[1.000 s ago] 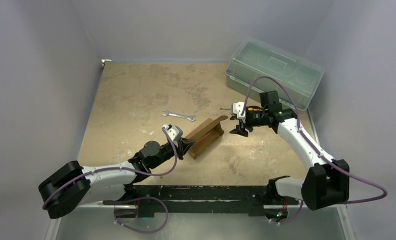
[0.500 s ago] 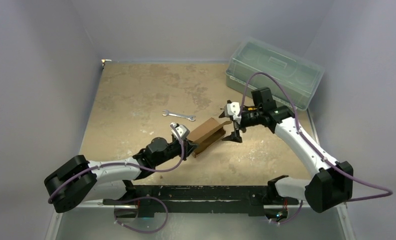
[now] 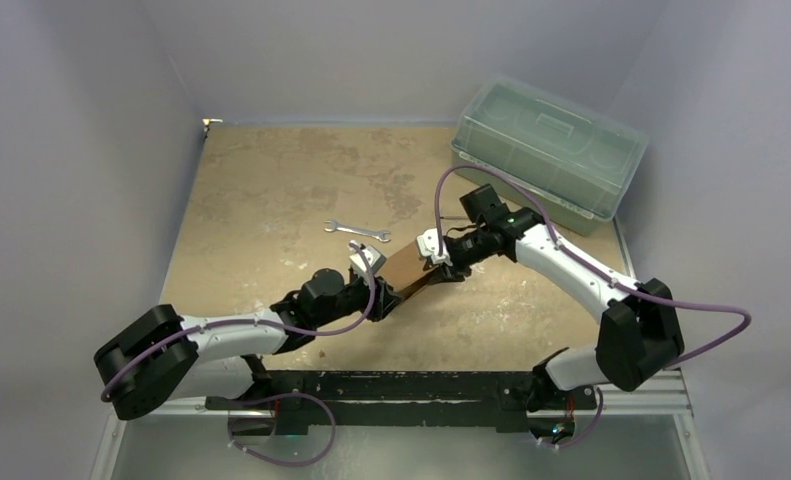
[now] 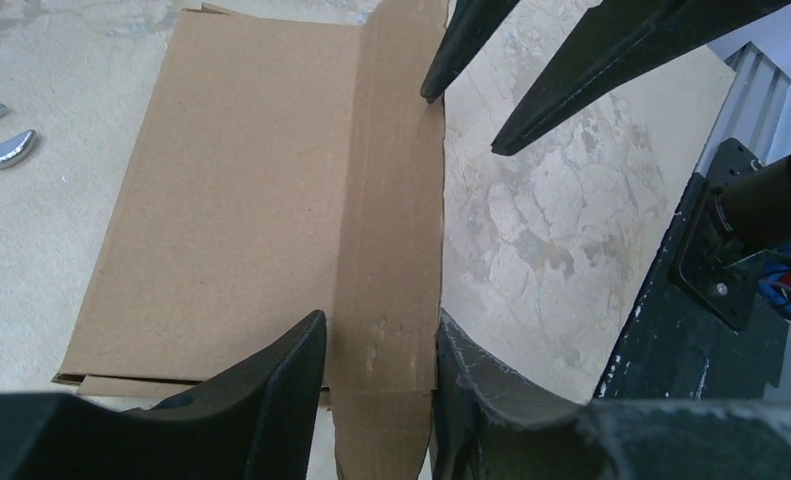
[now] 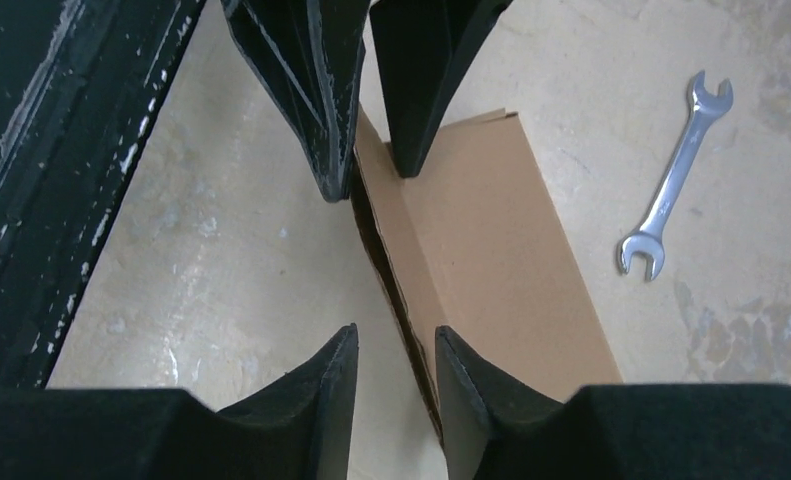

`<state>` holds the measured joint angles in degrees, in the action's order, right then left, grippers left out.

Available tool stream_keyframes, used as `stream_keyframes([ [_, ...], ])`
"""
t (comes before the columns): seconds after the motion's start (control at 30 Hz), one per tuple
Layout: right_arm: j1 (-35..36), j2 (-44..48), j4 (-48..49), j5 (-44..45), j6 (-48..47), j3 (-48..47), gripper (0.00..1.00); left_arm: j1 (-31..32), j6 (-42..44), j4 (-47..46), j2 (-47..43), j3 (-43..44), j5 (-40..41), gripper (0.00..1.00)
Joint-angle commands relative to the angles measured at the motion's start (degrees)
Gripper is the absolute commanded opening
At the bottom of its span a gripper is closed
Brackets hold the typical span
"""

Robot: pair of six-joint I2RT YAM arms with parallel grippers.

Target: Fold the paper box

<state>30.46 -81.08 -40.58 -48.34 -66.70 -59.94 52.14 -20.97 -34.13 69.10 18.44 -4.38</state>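
Mid-fold, I had the left gripper and right gripper half-open astride the paper box side wall, clamping nothing; a firm pinch looked due next.

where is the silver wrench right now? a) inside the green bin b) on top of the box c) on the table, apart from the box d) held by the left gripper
c: the wrench lies flat on the table, with bare surface between it and the paper box.

Robot lab cell: plain grey walls, scuffed worktable
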Motion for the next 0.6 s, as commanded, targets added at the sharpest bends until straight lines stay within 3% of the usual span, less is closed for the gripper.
stream_keyframes([
  [0.0,0.11,0.63,-2.22,2.94,-5.51,1.7,0.33,-0.23,-3.37,0.8,-0.32,1.82,-1.16,0.43],
  [0.3,1.37,-1.28,-1.69,7.68,-8.57,5.22,0.19,-0.65,-10.06,10.11,-10.61,3.76,1.69,0.69],
  [0.47,1.97,-2.23,-1.35,8.55,-8.21,5.79,0.2,-1.19,-9.73,16.88,-14.46,6.99,1.47,0.73],
  [0.57,2.07,-3.35,-1.26,9.07,-7.89,5.8,0.22,-2.47,-9.23,19.39,-12.84,8.01,5.47,0.76],
])
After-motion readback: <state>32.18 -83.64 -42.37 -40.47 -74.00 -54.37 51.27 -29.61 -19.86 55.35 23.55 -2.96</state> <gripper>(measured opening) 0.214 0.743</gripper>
